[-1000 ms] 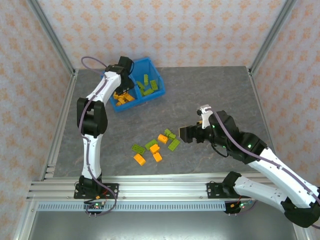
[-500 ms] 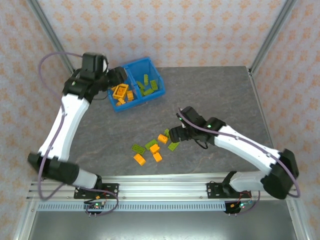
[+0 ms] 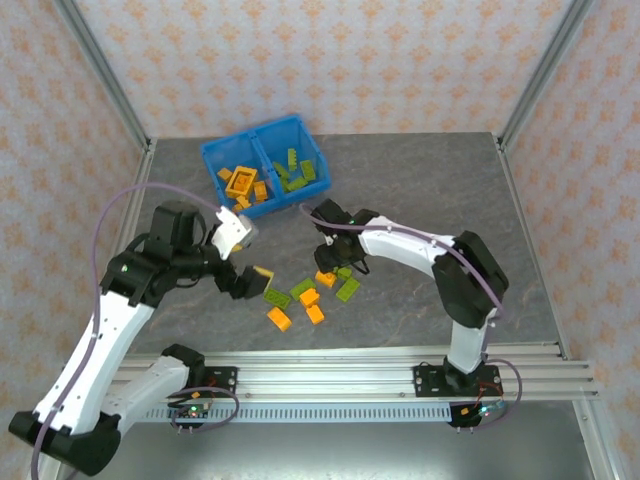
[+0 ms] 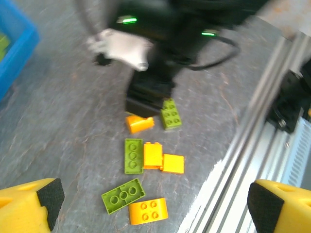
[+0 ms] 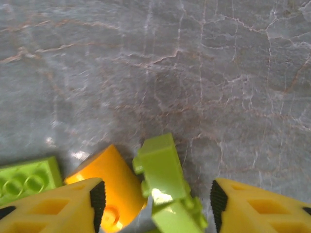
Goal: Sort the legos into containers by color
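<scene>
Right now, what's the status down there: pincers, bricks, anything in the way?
Left pincer open, empty, by the loose bricks. Right pincer astride a green brick, not clamped. Orange brick crowds it. Blue bin: orange left, green right.

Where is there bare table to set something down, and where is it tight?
Bare: the table right of the blue bin, out to the right rail, and beyond the right arm's elbow. Crowded: the loose bricks near the front rail, flanked by the left gripper and the right gripper.
</scene>
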Robot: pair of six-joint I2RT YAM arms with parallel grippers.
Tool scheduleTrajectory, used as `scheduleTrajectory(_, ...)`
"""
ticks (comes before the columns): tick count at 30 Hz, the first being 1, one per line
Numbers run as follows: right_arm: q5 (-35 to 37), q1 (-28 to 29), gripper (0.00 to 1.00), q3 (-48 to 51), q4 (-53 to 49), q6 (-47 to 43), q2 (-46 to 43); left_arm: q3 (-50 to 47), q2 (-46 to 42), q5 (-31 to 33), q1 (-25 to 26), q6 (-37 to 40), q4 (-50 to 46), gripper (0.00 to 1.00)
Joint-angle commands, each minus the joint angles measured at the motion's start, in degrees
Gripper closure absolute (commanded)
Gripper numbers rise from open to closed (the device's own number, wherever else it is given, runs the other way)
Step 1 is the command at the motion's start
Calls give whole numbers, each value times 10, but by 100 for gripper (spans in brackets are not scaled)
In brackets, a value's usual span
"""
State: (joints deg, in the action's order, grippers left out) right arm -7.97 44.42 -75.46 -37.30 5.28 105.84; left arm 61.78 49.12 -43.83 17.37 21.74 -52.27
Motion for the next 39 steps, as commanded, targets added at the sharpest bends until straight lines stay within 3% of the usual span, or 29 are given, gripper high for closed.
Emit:
scheduleTrajectory(1, 0, -12, 44, -19, -1, -5, 25, -16, -25, -49, 9, 97, -8, 0)
scheduleTrajectory(8, -33, -19, 61, -6, 16, 2, 40, -30, -20, -67, 12, 97, 15, 0)
scheduleTrajectory(13, -39, -24, 82, -19, 6, 18, 27, -29, -11, -57, 12, 101, 14, 0)
scheduleTrajectory(19, -18, -24, 82, -67, 20, 45, -61, -29, -29, 5, 12, 14, 66, 0)
scheduleTrajectory(24, 22, -24, 82, -141, 74, 67, -65, -32, -54, 51, 13, -57, 116, 0)
scheduleTrajectory(30, 106, -34, 81, -320, 88, 61, 82, -27, -60, 173, 12, -141, 117, 0)
scheduleTrajectory(36, 128, -54, 81, -571, 31, 47, 291, -31, -64, 276, 13, -241, 117, 0)
scheduleTrajectory(39, 104, -58, 79, -699, -8, 38, 388, -27, -58, 303, 13, -273, 102, 0)
